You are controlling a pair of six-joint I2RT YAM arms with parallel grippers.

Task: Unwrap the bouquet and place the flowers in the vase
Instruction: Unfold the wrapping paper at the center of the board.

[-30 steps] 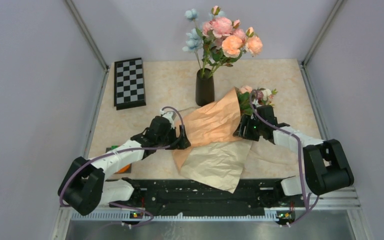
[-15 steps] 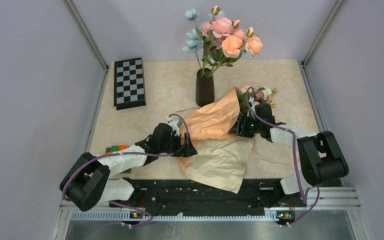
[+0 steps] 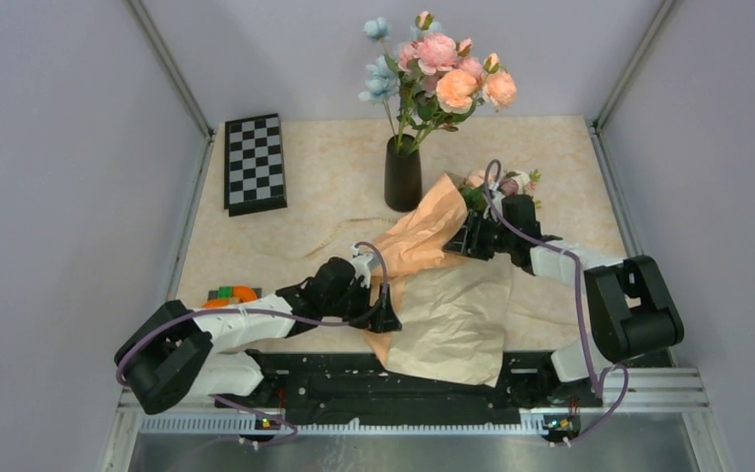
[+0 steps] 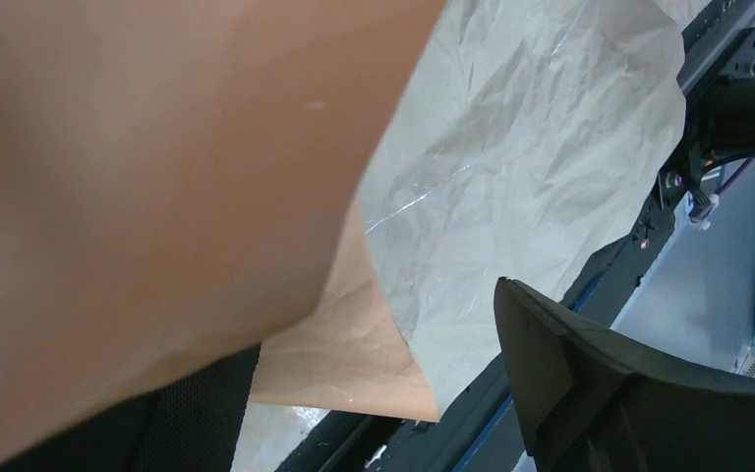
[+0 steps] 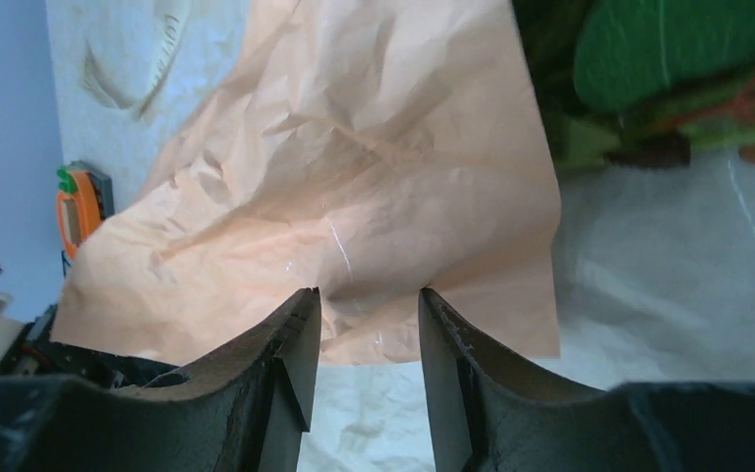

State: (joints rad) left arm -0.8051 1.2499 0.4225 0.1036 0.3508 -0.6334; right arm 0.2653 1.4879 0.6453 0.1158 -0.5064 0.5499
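The bouquet lies right of centre. Its flowers (image 3: 503,183) point to the far right and show as green leaves (image 5: 678,49) in the right wrist view. The peach paper (image 3: 421,234) is opened out over the crinkled tan lining (image 3: 457,317). My left gripper (image 3: 385,313) is open at the paper's near left edge, and a peach corner (image 4: 354,359) lies between its fingers (image 4: 590,393). My right gripper (image 3: 468,242) sits by the stems, open with a narrow gap. The peach sheet's edge (image 5: 433,324) lies just past its fingertips (image 5: 369,295). The black vase (image 3: 402,178) stands behind the paper.
A taller pink, orange and pale-blue bunch (image 3: 442,74) fills the vase. A folded chessboard (image 3: 254,162) lies at the far left. A small orange and green object (image 3: 231,293) sits by the left arm. The black base rail (image 3: 403,379) runs along the near edge.
My left gripper has moved right and nearer, and the paper has shifted right and opened flatter. The right gripper has edged toward the flowers while its jaws narrowed.
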